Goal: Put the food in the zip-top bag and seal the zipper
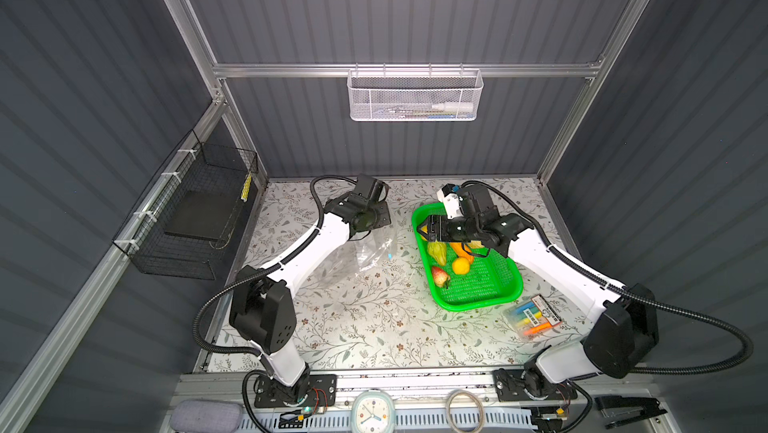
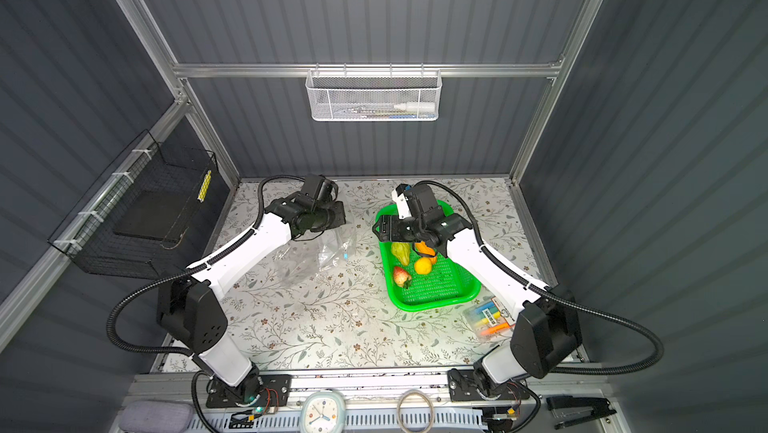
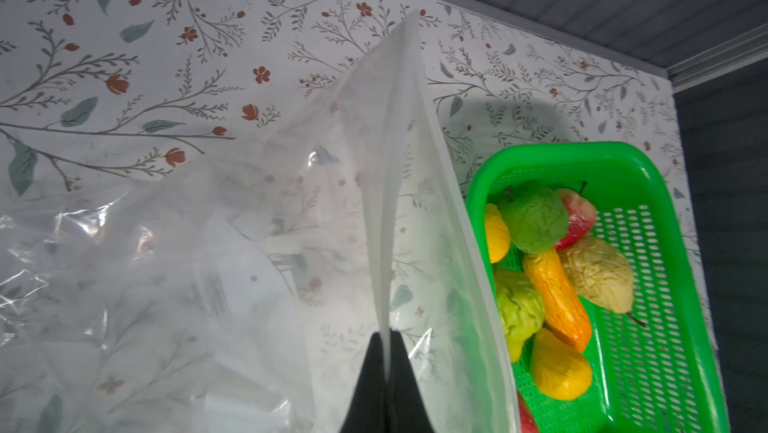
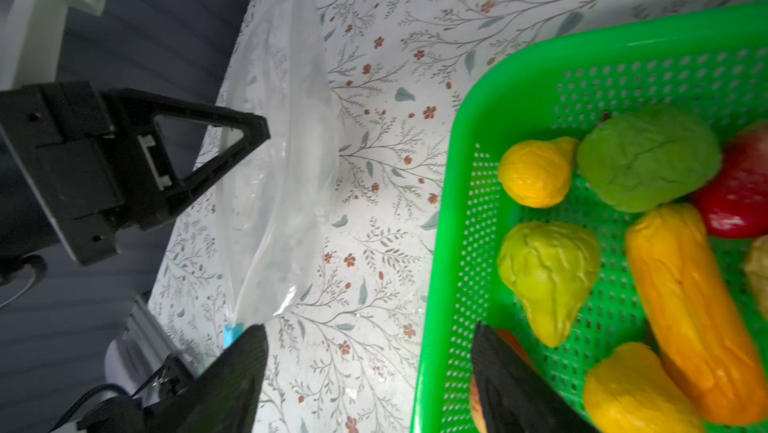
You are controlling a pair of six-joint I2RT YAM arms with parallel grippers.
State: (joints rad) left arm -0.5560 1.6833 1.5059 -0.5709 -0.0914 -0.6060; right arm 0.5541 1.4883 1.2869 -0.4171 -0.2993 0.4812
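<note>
1. Left pincer (image 3: 387, 352): I read it as closed on the large clear crinkly zip-top bag (image 3: 199, 268). Both black fingertips (image 3: 365, 389) pinch the thin whitish zip strip (image 3: 395, 169) at the mouth edge. The strip stands up from the grip. The rest of the bag slumps onto the floral-patterned tabletop (image 3: 124, 56).

2. Right pincer (image 4: 370, 372): wide and holding nothing. One black finger (image 4: 237, 385) sits over the tabletop, just beside the bag's small blue slider tab (image 4: 231, 332). The other finger is over the inside of the green perforated plastic basket (image 4: 461, 202). The basket rim runs between the two fingers.

3. Bag position: in both top views I see the bag (image 1: 372, 252) (image 2: 316, 256) on the tabletop between the two arms, near the left side of the basket (image 1: 478, 304) (image 2: 436, 300).

4. Food position: the toy food I can see lies in the basket. I can make out:
- a yellow lemon (image 4: 536, 173)
- a green lime (image 4: 648, 156)
- a green pear-like gourd (image 4: 548, 277)
- an orange carrot (image 4: 690, 306)
- a red strawberry (image 4: 739, 189)
- a second yellow lemon (image 4: 631, 389)
- a tan lumpy piece (image 3: 594, 273)

5. Other items: a small clear packet of coloured markers (image 1: 532, 318) lies on the tabletop near the basket's near right corner.
</note>
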